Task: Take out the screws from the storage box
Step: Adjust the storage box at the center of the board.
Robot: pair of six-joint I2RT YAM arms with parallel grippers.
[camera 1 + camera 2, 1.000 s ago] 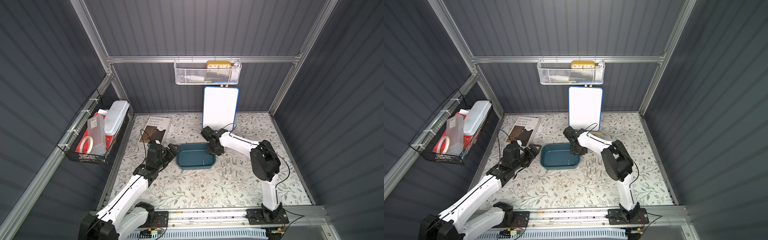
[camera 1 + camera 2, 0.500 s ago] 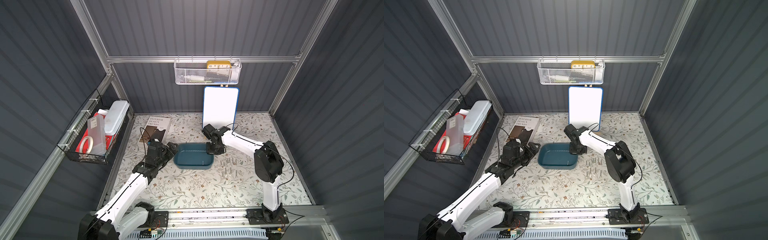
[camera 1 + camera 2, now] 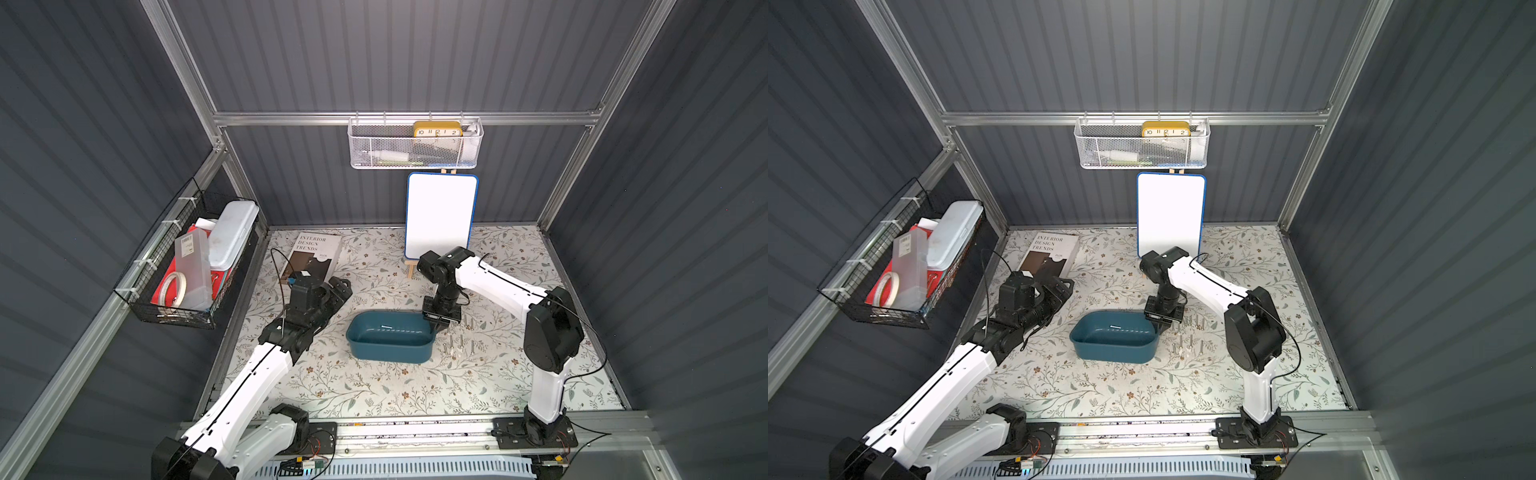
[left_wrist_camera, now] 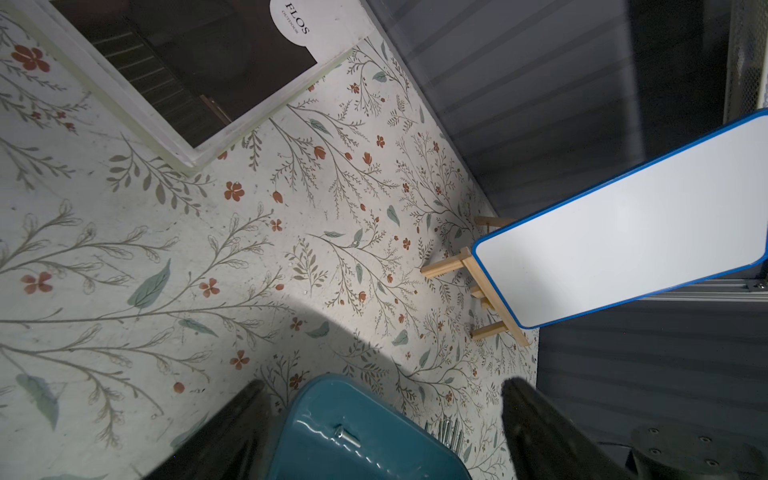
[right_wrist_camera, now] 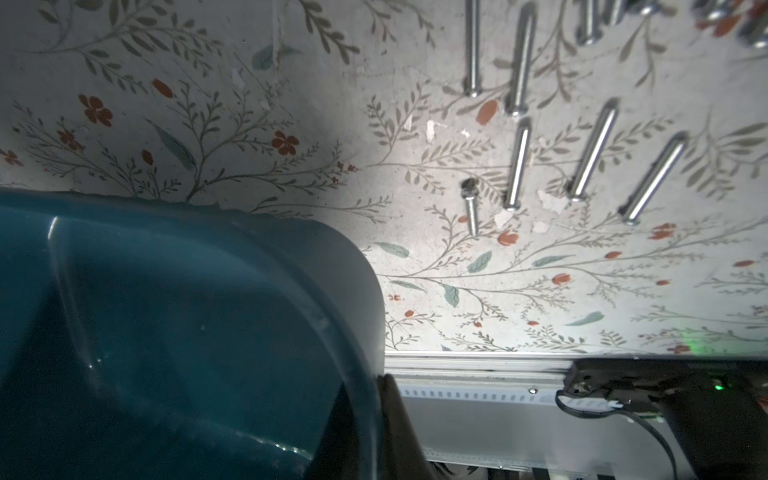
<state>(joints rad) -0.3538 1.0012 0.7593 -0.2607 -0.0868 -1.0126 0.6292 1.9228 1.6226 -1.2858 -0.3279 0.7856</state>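
The dark teal storage box (image 3: pixel 390 353) (image 3: pixel 1113 353) is held up over mid-table. One silvery screw (image 3: pixel 386 326) (image 4: pixel 348 436) lies inside it. Several more screws (image 3: pixel 457 345) (image 3: pixel 1187 340) (image 5: pixel 515 162) lie on the mat just right of the box. My right gripper (image 3: pixel 436 322) (image 3: pixel 1158 322) (image 5: pixel 368 399) is shut on the box's right wall, one finger inside and one outside. My left gripper (image 3: pixel 343 286) (image 3: pixel 1065 286) (image 4: pixel 382 395) is open, left of the box and apart from it. The wrist view shows the box's corner (image 4: pixel 332 386) beyond its fingers.
A whiteboard on a wooden easel (image 3: pixel 440 216) stands behind the box. A book (image 3: pixel 311 257) lies at the back left. A black wire basket (image 3: pixel 187 270) hangs on the left wall and a white mesh basket (image 3: pixel 415 145) on the back wall.
The right gripper's jaws have closed on the box's right wall. Gripper and box now show nearer the table's front. The left gripper has barely moved.
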